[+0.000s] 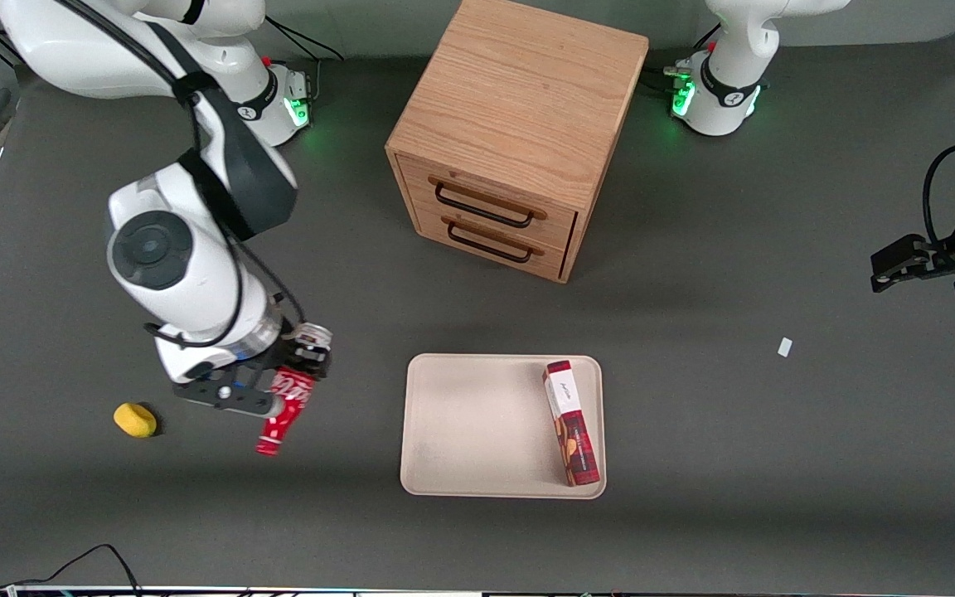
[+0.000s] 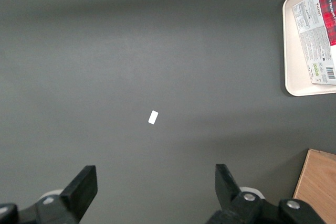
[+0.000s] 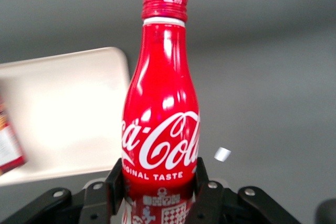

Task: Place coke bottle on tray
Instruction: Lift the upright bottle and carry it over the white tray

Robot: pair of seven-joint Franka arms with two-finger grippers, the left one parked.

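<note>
Dark grey table (image 1: 734,431) fills the scene, and the biggest thing on it is the wooden cabinet (image 1: 519,124), two drawers with dark handles facing the front camera. Nearer the camera than the cabinet lies the tray (image 1: 477,431), cream and flat, with a biscuit box (image 1: 571,423) lying along the edge that faces the parked arm's end; the box sits fully inside the rim.

Over toward the working arm's end, the gripper (image 1: 278,394) hangs above the bare table, well apart from the tray and at about the same depth from the camera. It has the bottle (image 1: 285,406) clamped: the wrist view shows the fingers (image 3: 114,182) pressed against both sides of the lower body, just under the white script, the jaws closed to the bottle's width. In that view the bottle (image 3: 161,119) points straight out from the gripper (image 3: 160,187), cap farthest from the fingers. From the front it looks tilted, cap toward the camera, silver base up by the wrist.

Just beside the gripper, farther toward the working arm's end, a small yellow lump (image 1: 135,419) rests on the table. Smallest of all, a white scrap (image 1: 785,347) lies toward the parked arm's end.
</note>
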